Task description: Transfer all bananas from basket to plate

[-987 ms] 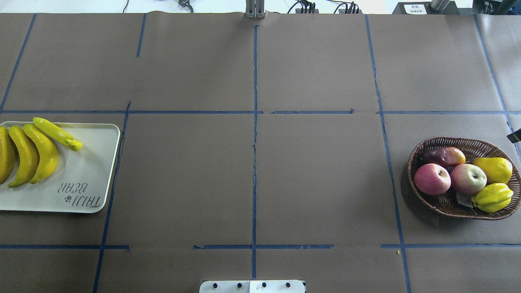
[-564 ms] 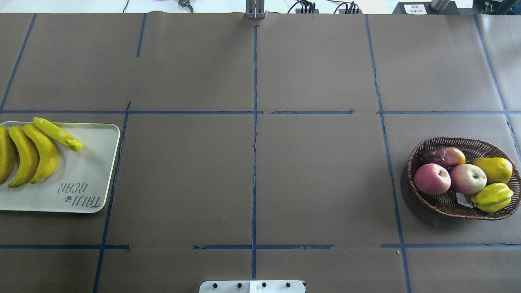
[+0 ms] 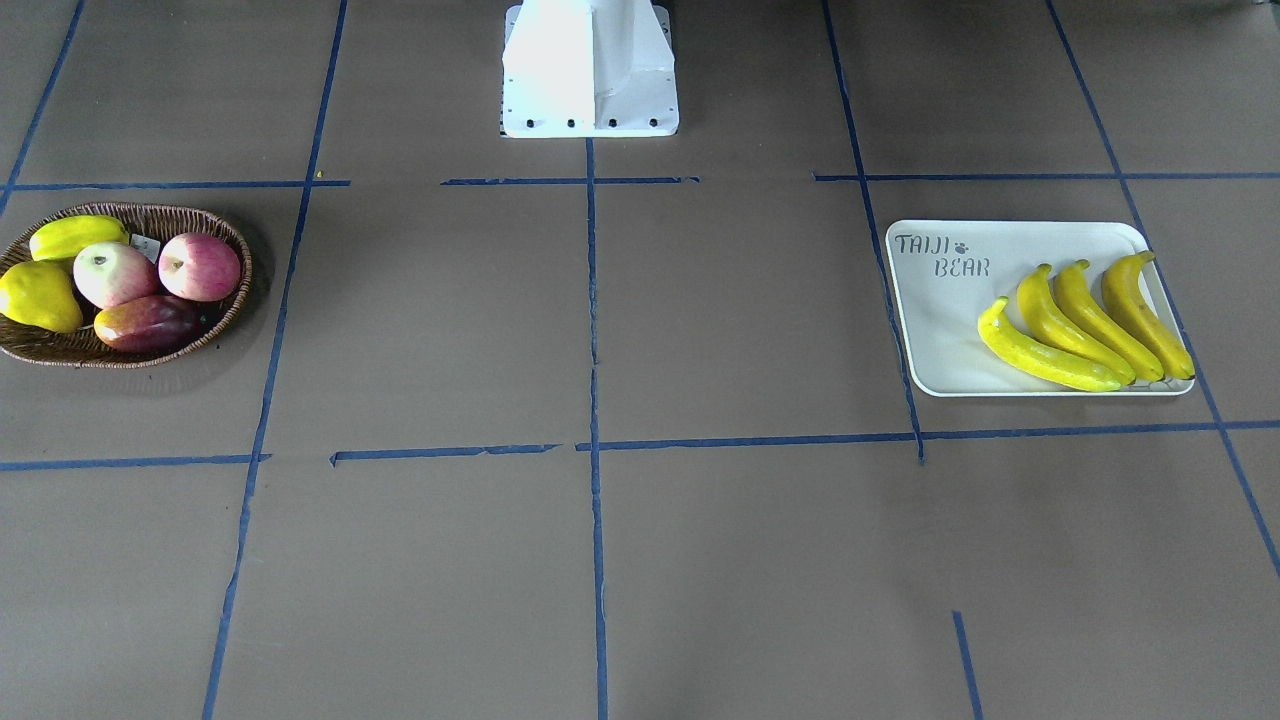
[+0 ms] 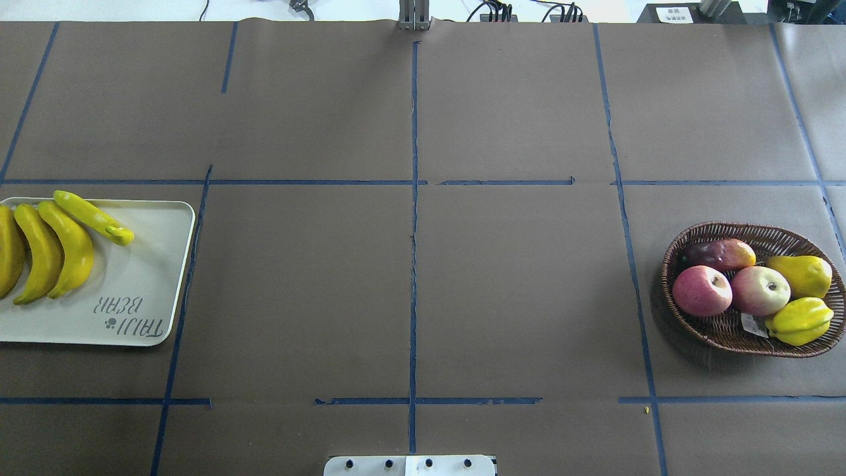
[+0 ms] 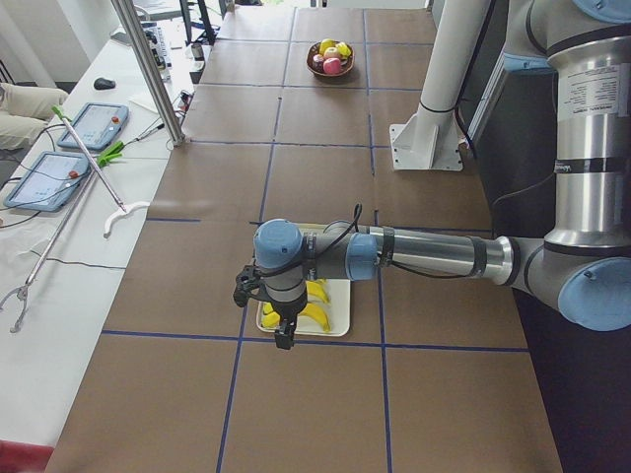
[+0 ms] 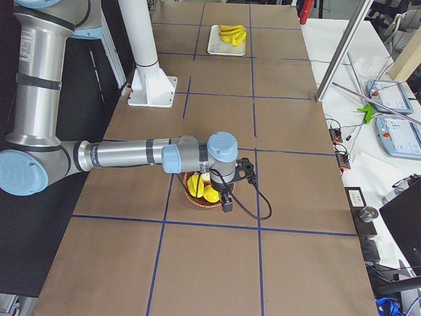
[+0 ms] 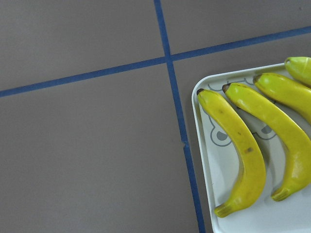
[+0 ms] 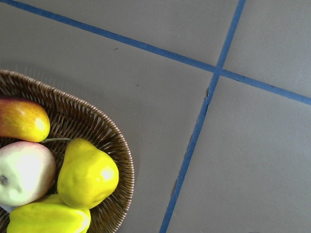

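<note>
My left gripper [image 5: 284,338] hangs above the plate [image 4: 132,291], and my right gripper [image 6: 227,203] above the basket [image 4: 727,231]. Only the side views show them, so I cannot tell whether either is apart or together. Below the left one, all four bananas [image 3: 1085,320] lie side by side on the plate. Across the desk, the basket holds apples [image 4: 702,291], a pear [image 4: 803,274] and other fruit, but no banana. I judge the transfer complete.

Robot lab: tape-gridded table [image 4: 515,277], teach pendants [image 5: 94,125], cables [image 4: 494,11].
</note>
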